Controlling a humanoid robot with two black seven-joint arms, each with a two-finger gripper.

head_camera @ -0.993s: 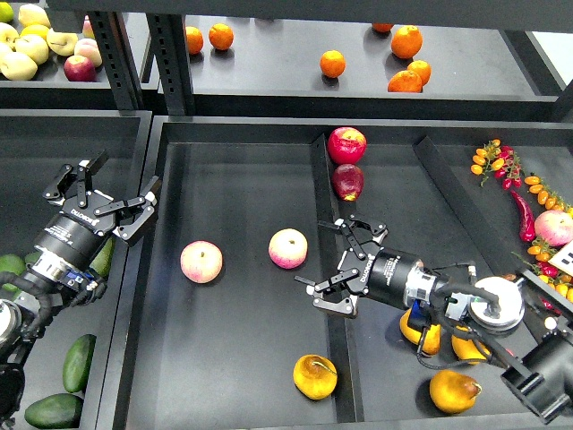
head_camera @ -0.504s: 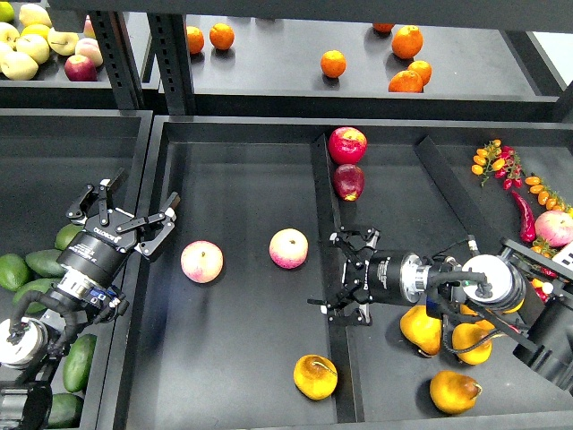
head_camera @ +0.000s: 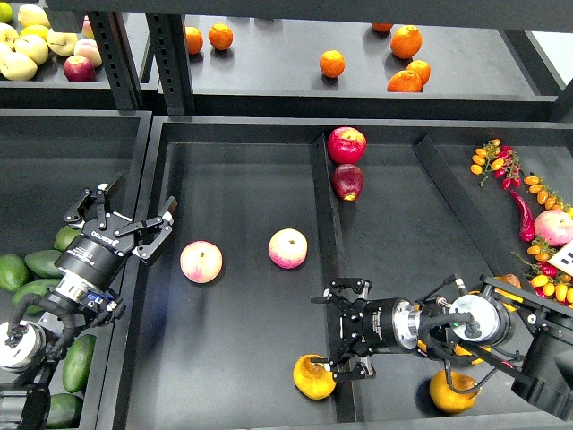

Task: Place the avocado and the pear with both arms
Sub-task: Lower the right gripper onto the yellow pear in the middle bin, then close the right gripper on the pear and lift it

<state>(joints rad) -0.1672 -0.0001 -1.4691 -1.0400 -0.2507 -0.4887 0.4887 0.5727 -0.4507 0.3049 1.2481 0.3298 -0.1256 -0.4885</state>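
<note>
Several dark green avocados point(head_camera: 43, 262) lie in the left bin, one more near the front point(head_camera: 79, 361). My left gripper point(head_camera: 125, 218) is open and empty, above the wall between that bin and the middle tray. A yellow-orange pear point(head_camera: 314, 377) lies at the front of the middle tray point(head_camera: 242, 349). My right gripper point(head_camera: 346, 329) is open, lying low over the divider just right of this pear, with its lower fingertip right by the fruit. Another pear point(head_camera: 454, 391) lies in the right compartment, and others are partly hidden behind my right arm.
Two pink-and-yellow apples point(head_camera: 200, 262) point(head_camera: 287, 248) lie in the middle tray. Two red apples point(head_camera: 346, 144) point(head_camera: 347, 181) sit by the divider at the back. Oranges point(head_camera: 332, 63) are on the upper shelf. Cherry tomatoes and a chili point(head_camera: 523, 215) lie at the right.
My right gripper has moved toward the front along the divider, down to the pear in the middle tray. My left gripper moved toward the middle tray, then held still.
</note>
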